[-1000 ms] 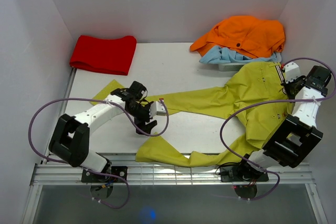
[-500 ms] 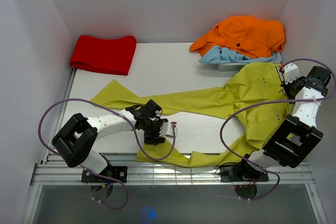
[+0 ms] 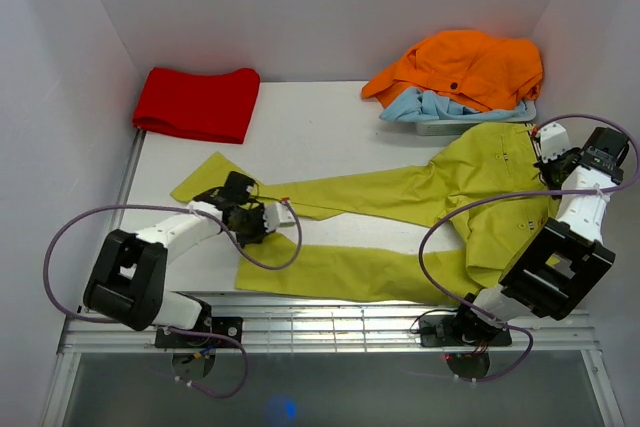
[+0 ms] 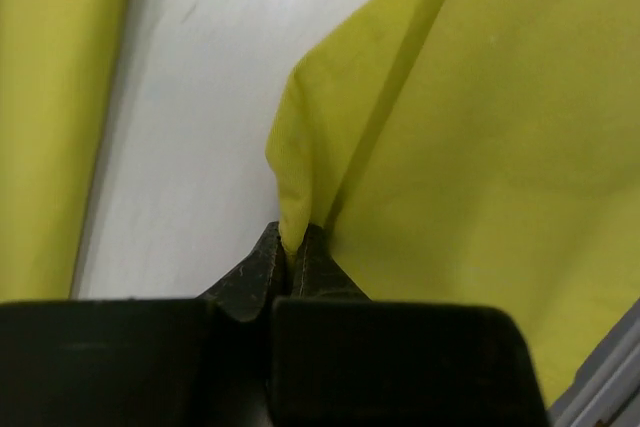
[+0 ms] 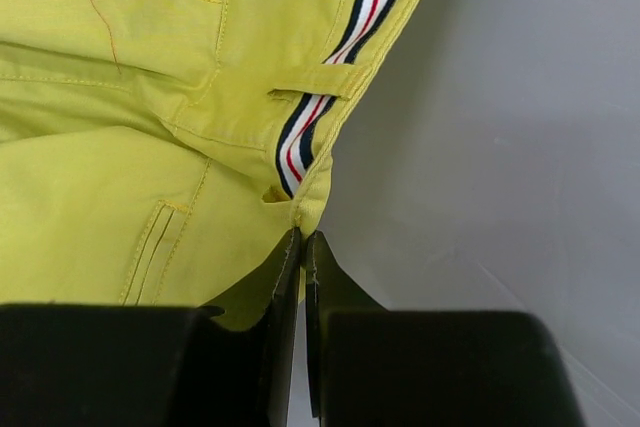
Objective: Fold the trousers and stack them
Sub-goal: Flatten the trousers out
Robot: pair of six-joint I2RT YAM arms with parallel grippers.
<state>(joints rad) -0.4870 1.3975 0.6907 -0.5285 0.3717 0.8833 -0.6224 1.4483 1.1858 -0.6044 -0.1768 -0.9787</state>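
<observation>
**Flattening, with the first fold to come**

We are at the laying-out step. The trousers [image 3: 480,172] lie across the table [image 3: 320,132], with the waist at the right and both legs running left, apart from each other. Our left gripper [image 4: 292,252] is pressed together on a fold of leg cloth. The right gripper [image 5: 302,237] pinches the waistband edge by the striped lining [image 5: 300,142]. Next, we judge, one leg goes over the other. The left must first pull its cloth out straight while the right pins the waist.
</observation>
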